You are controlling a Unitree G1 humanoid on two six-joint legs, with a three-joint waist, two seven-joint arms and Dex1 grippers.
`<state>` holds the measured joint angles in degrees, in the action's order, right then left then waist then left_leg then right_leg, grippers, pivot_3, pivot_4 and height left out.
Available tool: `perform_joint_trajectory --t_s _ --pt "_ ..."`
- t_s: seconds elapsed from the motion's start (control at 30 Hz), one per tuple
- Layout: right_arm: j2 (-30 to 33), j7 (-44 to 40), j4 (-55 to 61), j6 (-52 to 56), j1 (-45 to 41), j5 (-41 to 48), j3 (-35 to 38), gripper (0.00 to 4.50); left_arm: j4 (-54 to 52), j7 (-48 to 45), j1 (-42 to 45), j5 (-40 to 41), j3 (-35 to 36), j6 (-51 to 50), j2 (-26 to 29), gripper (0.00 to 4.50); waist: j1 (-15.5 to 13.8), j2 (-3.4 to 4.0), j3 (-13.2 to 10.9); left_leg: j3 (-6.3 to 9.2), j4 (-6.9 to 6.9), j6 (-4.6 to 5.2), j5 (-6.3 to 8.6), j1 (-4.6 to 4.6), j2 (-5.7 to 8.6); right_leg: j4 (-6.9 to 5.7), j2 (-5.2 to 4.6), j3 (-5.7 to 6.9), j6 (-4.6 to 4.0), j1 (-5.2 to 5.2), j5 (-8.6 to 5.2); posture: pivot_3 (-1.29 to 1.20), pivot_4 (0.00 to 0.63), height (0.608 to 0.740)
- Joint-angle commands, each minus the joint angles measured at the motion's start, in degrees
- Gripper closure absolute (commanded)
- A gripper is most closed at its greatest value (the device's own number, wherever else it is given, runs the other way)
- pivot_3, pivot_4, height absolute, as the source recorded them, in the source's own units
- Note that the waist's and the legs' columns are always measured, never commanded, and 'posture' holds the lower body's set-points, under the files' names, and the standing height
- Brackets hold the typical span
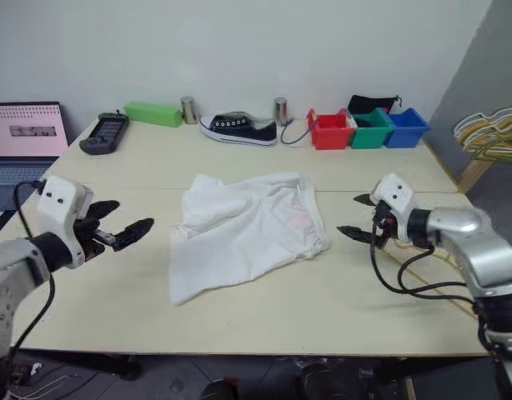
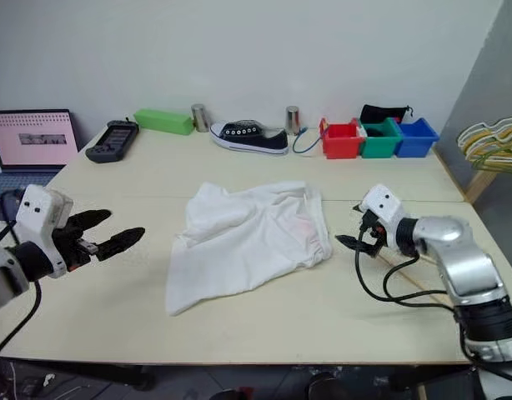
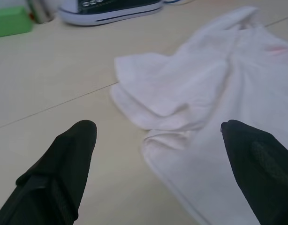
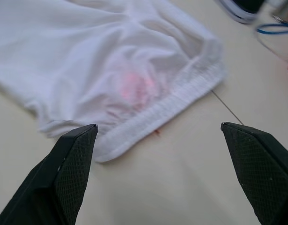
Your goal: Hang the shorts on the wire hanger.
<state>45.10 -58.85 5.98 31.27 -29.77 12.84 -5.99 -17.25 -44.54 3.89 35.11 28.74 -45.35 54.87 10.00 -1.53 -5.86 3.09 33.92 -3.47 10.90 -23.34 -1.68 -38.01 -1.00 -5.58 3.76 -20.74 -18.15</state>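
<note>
The white shorts [image 1: 248, 229] lie crumpled flat in the middle of the table, with a faint pink mark [image 4: 134, 84] near the elastic waistband [image 4: 181, 96]. My left gripper [image 1: 131, 214] hovers left of them, open and empty, pointing at their left edge [image 3: 134, 110]. On their right my right gripper [image 1: 348, 214] is open and empty, a short gap from the waistband. A thin yellowish line on the table under my right forearm [image 2: 419, 279] may be the wire hanger; most of it is hidden.
Along the table's back edge stand a black-and-white shoe [image 1: 238, 128], red [image 1: 330, 131], green [image 1: 371, 130] and blue [image 1: 404, 127] bins, a green box [image 1: 153, 113], two metal cans and a handheld controller [image 1: 105, 133]. A laptop [image 1: 24, 142] sits far left. A bunch of hangers [image 1: 492, 129] hangs at right.
</note>
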Motion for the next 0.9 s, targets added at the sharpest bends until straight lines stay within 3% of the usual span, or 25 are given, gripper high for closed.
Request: perform_joint_trajectory --t_s 0.03,0.37,0.47,0.7,0.9 --pt "1.4 -5.1 -1.6 -2.2 -2.9 1.1 -0.9 0.03 -0.1 -2.6 1.8 0.5 -0.5 0.4 2.5 0.0 0.0 0.0 0.0 0.0 0.0 0.0 0.0 -0.02 0.0 -0.01 0.0 0.0 0.0 -0.03 0.0 -0.12 0.033 0.74" --pt "2.0 -8.7 -2.8 -8.3 -3.1 -2.6 -4.3 0.03 -5.4 -3.3 -0.8 0.8 -2.9 0.0 1.4 0.0 -0.3 0.01 0.0 -0.01 0.12 0.0 -0.01 -0.53 0.01 -0.14 0.0 -0.05 0.09 -0.51 0.07 -0.11 0.036 0.74" --pt "1.8 -9.0 -4.8 -14.4 -2.9 -6.6 -7.5 0.03 -10.3 -4.1 -3.3 1.1 -6.8 0.1 1.0 0.0 -0.3 0.01 0.0 -0.01 0.12 0.0 -0.01 -0.53 0.01 -0.16 0.0 -0.05 0.08 -0.52 0.07 -0.12 0.037 0.74" --pt "-3.1 -8.7 -13.6 -26.5 -6.5 -13.4 -13.5 0.03 -13.9 -5.8 -9.7 -6.3 -18.2 7.7 0.3 0.0 -0.1 0.02 0.0 -0.02 0.31 0.0 -0.02 -0.48 0.02 -0.42 0.02 -0.08 -0.14 -0.52 0.22 -0.13 0.029 0.74" --pt "-7.6 -7.7 -22.3 -34.0 -9.6 -18.0 -16.6 0.03 -9.0 -4.8 -11.7 -16.0 -25.0 17.1 -0.7 0.0 0.7 0.05 0.0 0.07 0.77 0.01 -0.03 -0.45 -0.01 -1.0 0.13 -0.07 -0.18 -0.56 0.17 -0.13 0.024 0.74"
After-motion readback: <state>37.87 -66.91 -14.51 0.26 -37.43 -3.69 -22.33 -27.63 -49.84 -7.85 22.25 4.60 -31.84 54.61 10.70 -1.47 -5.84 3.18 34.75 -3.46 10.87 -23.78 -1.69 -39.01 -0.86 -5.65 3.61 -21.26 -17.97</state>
